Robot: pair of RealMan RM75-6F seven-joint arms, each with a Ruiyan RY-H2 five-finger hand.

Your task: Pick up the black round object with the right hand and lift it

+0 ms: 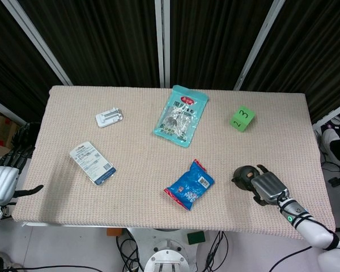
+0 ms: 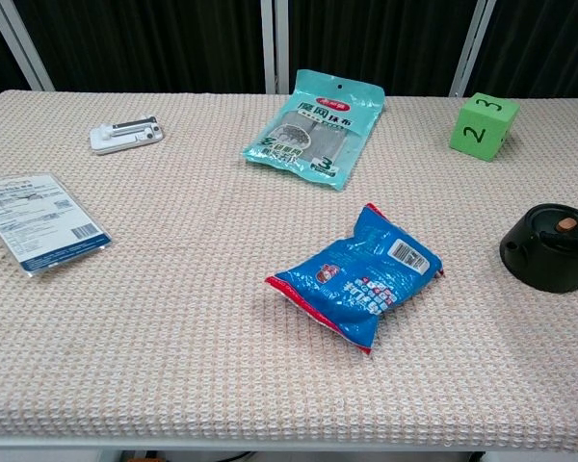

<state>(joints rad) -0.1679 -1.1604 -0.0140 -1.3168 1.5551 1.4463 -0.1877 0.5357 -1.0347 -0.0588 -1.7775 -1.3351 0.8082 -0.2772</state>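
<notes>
Head view: the black round object (image 1: 245, 175) is at the right hand (image 1: 268, 188), not yet gripped, right of the blue snack bag (image 1: 189, 185); the left hand (image 1: 4, 180) is spread, holding nothing.

Glossy blue snack bag (image 2: 356, 275), woven tablecloth (image 2: 173, 318)

Black round object (image 2: 556, 251) with tan-centred top, near table's right edge.

Black round object (image 2: 555, 252) at the table's (image 2: 193, 318) right edge, partly cut off by the frame.
It rests on the woven cloth (a small brown spot on top), well right of the blue snack bag (image 2: 356, 277); a green cube (image 2: 483, 122) marked 2 stands behind it.
</notes>
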